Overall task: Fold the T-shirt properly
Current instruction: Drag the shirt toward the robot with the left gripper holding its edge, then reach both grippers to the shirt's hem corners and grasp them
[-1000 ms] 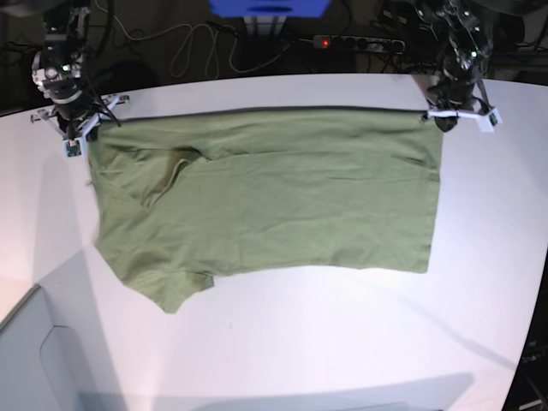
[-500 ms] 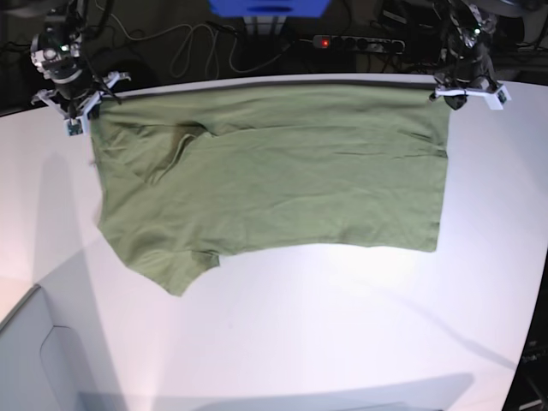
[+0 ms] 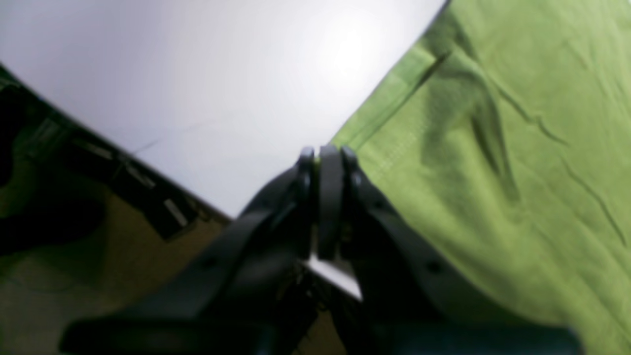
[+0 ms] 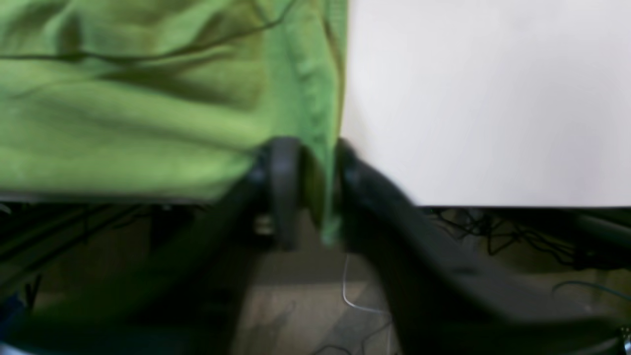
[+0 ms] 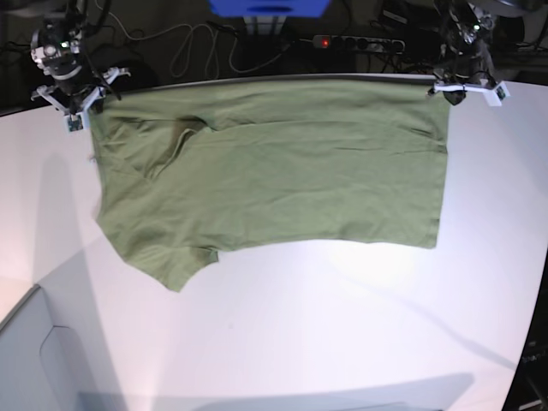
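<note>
t-shirt (image 5: 274,171) corners: left pincer (image 3: 323,153) clamps one, parted right pincer (image 4: 305,148) straddles another.

one T-shirt (image 5: 274,171), one table (image 5: 342,325), two arms

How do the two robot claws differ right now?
The left gripper has its jaws pressed together at the corner of the T-shirt; the right gripper has a gap between its jaws, with cloth hanging in it. In the base view, left is on the right side. Both sit at the table's far edge.
</note>
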Action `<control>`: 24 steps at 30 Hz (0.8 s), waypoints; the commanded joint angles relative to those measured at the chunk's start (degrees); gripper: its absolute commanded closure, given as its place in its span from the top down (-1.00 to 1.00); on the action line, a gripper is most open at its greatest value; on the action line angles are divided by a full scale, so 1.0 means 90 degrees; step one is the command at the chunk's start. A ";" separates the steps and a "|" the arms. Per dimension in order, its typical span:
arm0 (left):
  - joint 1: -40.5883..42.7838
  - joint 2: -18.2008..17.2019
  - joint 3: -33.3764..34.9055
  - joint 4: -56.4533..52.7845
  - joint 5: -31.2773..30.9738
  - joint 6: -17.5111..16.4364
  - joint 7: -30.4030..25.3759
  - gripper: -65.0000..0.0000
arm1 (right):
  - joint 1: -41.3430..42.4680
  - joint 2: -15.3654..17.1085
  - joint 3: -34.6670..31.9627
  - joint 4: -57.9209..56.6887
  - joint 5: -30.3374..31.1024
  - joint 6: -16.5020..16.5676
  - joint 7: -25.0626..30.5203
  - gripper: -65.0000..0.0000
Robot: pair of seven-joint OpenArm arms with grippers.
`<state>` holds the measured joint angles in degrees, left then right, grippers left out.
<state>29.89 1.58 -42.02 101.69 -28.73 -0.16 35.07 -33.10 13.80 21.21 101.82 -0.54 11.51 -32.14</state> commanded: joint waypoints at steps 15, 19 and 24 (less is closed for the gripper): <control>-0.0054 -0.0054 -0.0279 0.1512 -0.0026 0.0062 -0.0141 -0.31 | 0.0450 0.0083 0.0578 0.1478 0.0006 0.0045 -0.0341 0.65; -0.0825 -0.0396 -0.0220 0.1453 0.0052 0.0052 -0.0141 -0.31 | 0.0967 0.0083 0.0569 0.1488 0.0006 0.0045 -0.0702 0.65; -0.2183 -0.0894 0.0210 0.0740 0.0062 0.0072 -0.0131 -0.31 | 0.1221 0.0044 0.0549 0.1458 0.0006 0.0045 -0.0927 0.65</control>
<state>10.44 -5.67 -39.70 107.11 -27.83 0.58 35.40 -22.06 13.47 25.91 114.17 -0.40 11.51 -41.32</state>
